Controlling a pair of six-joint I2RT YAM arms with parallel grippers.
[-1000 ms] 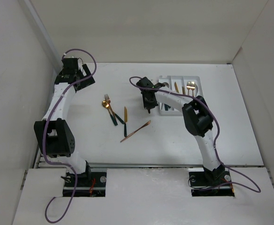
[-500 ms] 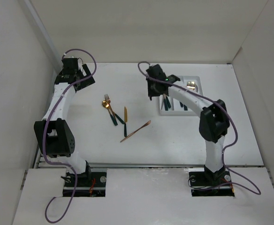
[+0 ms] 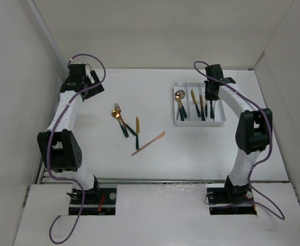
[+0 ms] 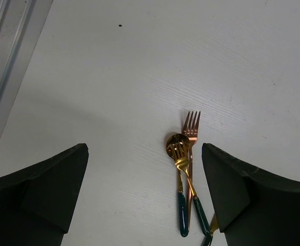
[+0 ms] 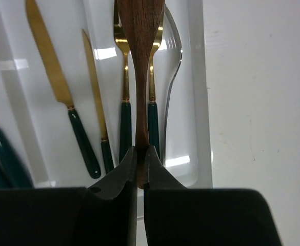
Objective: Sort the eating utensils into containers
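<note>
Right pincer (image 5: 140, 156) is clamped on the handle end of a slim copper-brown utensil (image 5: 142, 61), holding it lengthwise above the white three-slot plastic tray (image 3: 219, 122) at 2 o'clock on the surface (image 3: 191, 154). Makes sense to me: it's lined up with the 3 o'clock-side slot, where two gold forks with dark green handles (image 5: 125, 128) and a silver spoon (image 5: 176, 46) lie, so it can drop in parallel. Its head's only partly in view. Left pincer (image 4: 143, 154) hangs at 10 o'clock, fingers wide apart, empty, above the loose copper fork (image 4: 192, 122) and gold spoon (image 4: 174, 143) around 9 o'clock. Probably the next pickup.
</note>
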